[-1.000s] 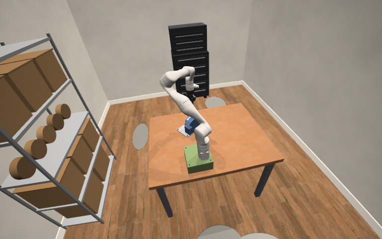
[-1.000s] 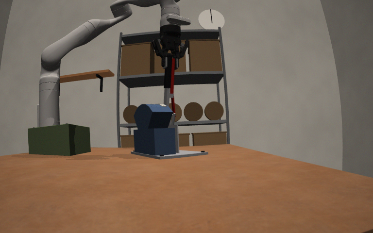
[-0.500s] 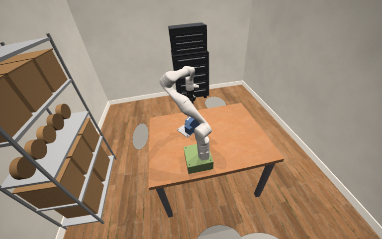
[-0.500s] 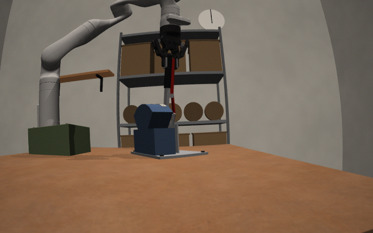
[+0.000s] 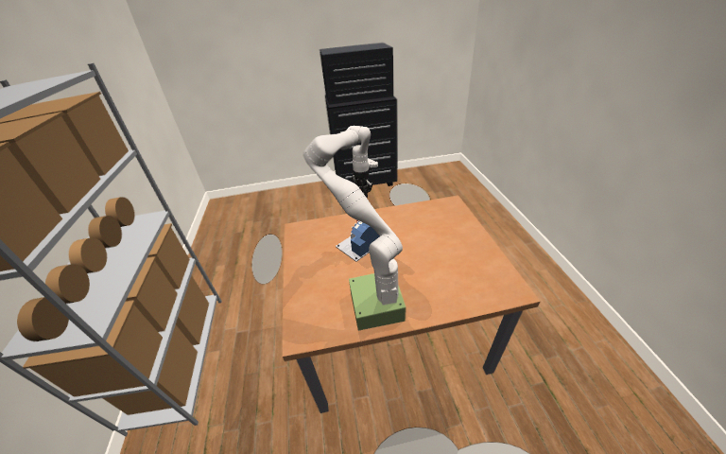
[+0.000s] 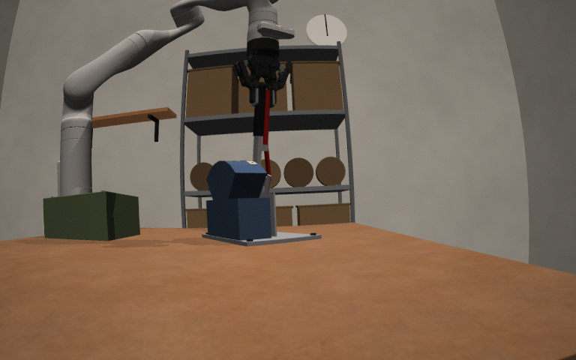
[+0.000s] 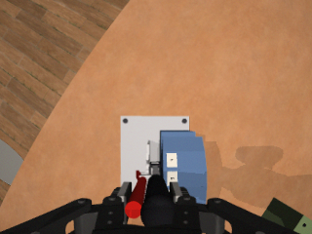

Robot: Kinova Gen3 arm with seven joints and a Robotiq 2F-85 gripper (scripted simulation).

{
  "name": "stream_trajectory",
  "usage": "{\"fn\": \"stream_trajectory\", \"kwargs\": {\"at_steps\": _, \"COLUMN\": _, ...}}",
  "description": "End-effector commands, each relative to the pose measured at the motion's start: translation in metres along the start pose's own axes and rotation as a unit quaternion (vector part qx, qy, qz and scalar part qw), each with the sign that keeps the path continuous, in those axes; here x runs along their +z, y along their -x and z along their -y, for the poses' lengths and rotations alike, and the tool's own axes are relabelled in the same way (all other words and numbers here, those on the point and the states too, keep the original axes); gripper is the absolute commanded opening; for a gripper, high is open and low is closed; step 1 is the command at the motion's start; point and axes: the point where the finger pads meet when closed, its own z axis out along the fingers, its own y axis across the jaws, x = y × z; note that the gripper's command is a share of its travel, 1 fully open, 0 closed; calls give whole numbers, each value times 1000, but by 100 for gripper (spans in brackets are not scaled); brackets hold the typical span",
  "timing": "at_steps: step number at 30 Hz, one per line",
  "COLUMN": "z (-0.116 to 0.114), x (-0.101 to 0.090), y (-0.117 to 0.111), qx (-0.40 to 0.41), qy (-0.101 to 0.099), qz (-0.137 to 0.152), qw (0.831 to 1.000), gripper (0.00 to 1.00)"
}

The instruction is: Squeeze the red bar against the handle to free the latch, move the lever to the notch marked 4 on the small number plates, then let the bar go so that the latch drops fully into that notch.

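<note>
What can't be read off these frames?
- Digits on the small white number plates: too small, wrist view.
- Latch and notches: hidden behind the blue housing in exterior view; under the gripper in wrist view.
- Red squeeze bar and black lever handle: arm blocks them, top view.
</note>
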Motion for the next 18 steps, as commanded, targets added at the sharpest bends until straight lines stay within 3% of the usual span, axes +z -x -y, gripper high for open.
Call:
{"fn": "stream_trajectory", "kwargs": {"at_steps": 1, "z": 3, "x": 3, "y": -11, "qx": -5, "qy": -2, "qz": -10, "qw": 1000, "gripper": 0}}
{"fn": "stream_trajectory", "kwargs": {"at_steps": 18, "z": 2, "x": 9, "y": -39, "qx": -2, "qy": -2, "qz": -10, "qw": 1000, "gripper": 0}}
